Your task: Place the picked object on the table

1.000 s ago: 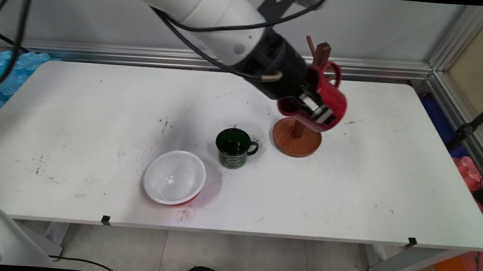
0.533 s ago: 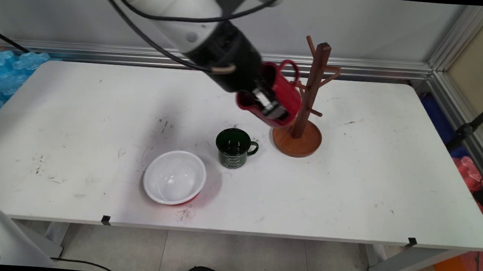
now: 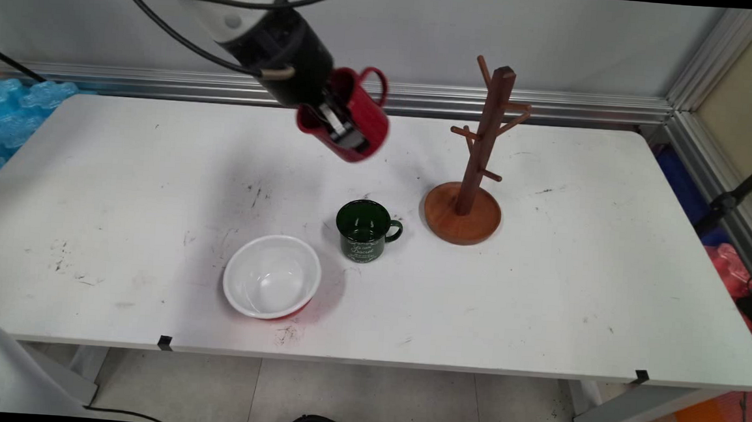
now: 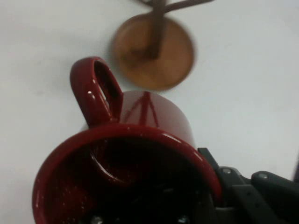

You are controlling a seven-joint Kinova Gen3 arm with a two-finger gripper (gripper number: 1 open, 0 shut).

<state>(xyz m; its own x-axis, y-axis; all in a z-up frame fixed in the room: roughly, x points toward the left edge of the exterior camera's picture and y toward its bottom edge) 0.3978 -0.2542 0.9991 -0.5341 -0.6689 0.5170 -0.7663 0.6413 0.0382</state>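
The claw (image 3: 341, 125) grips a red mug (image 3: 346, 114) by its rim, one finger inside and one outside, holding it tilted in the air above the far middle of the tabletop (image 3: 574, 275), its handle pointing up and toward the wall. Well to its right stands a wooden mug tree (image 3: 477, 158) on a round base, its pegs bare. Nearer, just left of that base, sits a dark green mug (image 3: 364, 230) with pale lettering, upright, its handle turned right. Near its left, toward the near edge, rests a white bowl (image 3: 272, 276) with a red outside, open side up.
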